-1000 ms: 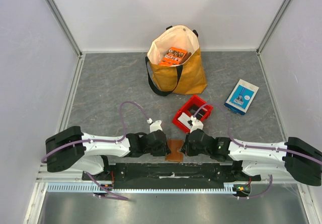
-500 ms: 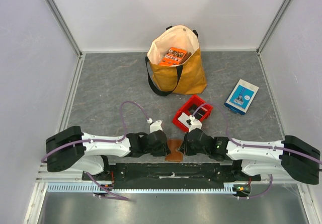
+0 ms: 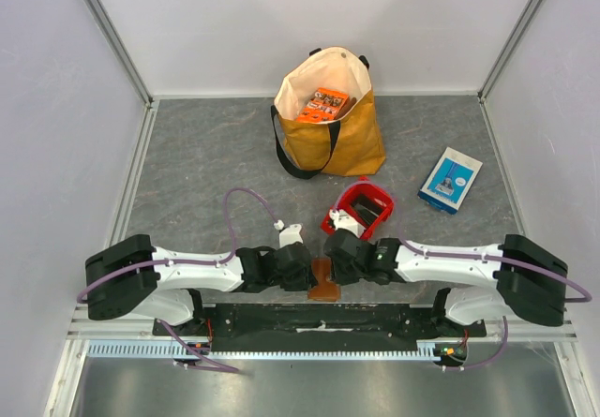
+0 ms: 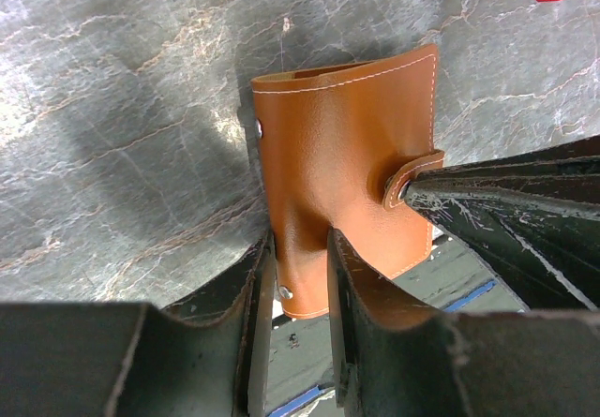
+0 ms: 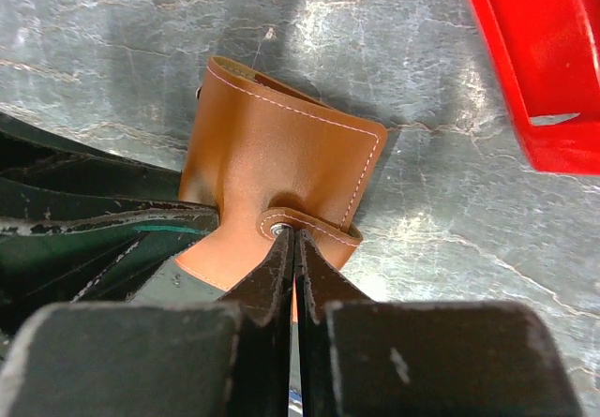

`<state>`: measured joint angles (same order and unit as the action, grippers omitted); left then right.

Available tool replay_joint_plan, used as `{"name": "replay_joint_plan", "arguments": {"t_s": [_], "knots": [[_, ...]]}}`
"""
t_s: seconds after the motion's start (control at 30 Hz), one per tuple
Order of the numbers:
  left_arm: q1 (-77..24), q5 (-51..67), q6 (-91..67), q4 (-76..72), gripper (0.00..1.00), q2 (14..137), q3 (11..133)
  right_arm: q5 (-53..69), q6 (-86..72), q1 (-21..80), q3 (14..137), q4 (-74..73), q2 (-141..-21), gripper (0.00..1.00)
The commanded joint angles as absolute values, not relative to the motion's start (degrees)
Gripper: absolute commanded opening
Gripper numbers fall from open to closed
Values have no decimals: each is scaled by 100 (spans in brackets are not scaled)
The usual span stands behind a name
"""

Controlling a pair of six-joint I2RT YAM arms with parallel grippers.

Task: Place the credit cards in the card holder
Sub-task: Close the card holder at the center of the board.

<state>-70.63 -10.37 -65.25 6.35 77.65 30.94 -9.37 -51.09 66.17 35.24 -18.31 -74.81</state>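
Observation:
The brown leather card holder (image 3: 323, 280) lies closed near the table's front edge, between my two grippers. In the left wrist view the card holder (image 4: 342, 145) has its near edge clamped between my left gripper's (image 4: 300, 262) jaws. My right gripper (image 5: 296, 237) is shut, with its tips wedged at the snap under the holder's tab (image 5: 309, 223). The same right finger (image 4: 506, 185) shows in the left wrist view, pointing at the tab. Credit cards sit in the red bin (image 3: 377, 194); a dark one (image 3: 371, 210) shows, the rest are partly hidden by my right arm.
A yellow tote bag (image 3: 330, 122) holding orange packets stands at the back centre. A blue-and-white box (image 3: 450, 180) lies at the right. The red bin's corner (image 5: 544, 70) is close to the right of the holder. The arms' black base bar runs just under the holder.
My right arm has swung left and its shut tips have reached the holder's snap tab. The red bin stands as before. The left gripper keeps its hold.

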Motion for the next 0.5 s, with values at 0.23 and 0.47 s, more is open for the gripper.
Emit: {"name": "replay_joint_plan", "arguments": {"t_s": [0.23, 0.47], "knots": [[-7172, -1134, -6310, 756, 33, 7831, 2997, -826, -4676, 6636, 4244, -2751, -8973, 8], [-7172, -1151, -6328, 668, 33, 7761, 2883, -791, -4579, 6627, 4369, -2909, -9457, 9]]}}
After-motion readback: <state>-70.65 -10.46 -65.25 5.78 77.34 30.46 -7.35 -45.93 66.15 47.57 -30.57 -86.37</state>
